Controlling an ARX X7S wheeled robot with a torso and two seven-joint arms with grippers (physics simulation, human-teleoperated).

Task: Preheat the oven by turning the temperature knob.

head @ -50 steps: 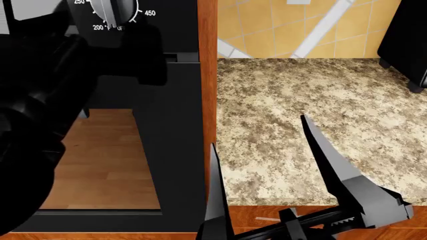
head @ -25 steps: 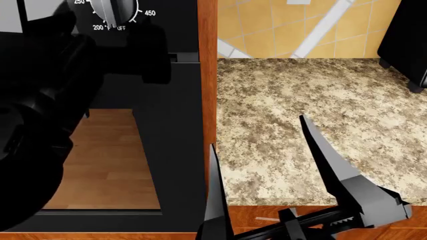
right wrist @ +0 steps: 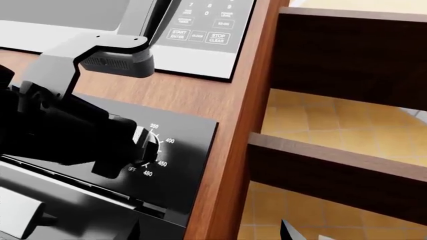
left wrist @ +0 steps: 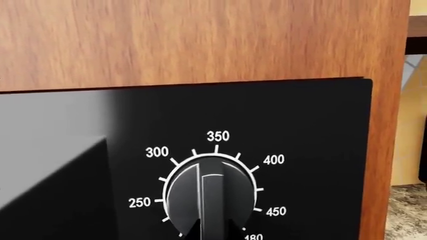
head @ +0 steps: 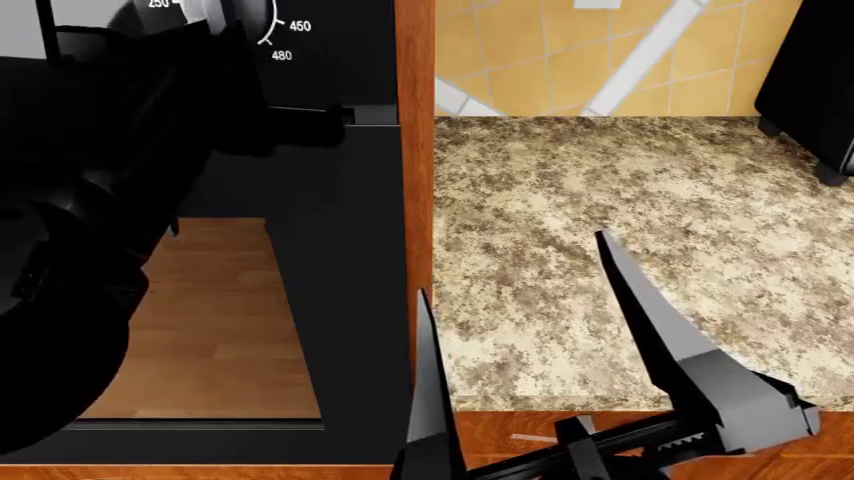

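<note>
Knob (left wrist: pixel 210 200): grey tapered pointer | dial: glossy black | cabinet (left wrist: pixel 200 40): woodgrain

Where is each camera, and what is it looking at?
Left wrist: by the left hand, facing the oven's knob up close; only the hand's finger tips show.
Head: up on the head, looking down at the counter and oven door; dark left arm and open right hand show.
Right wrist: low, looking up at the left hand on the knob; only finger tips show.
All three see the oven.
</note>
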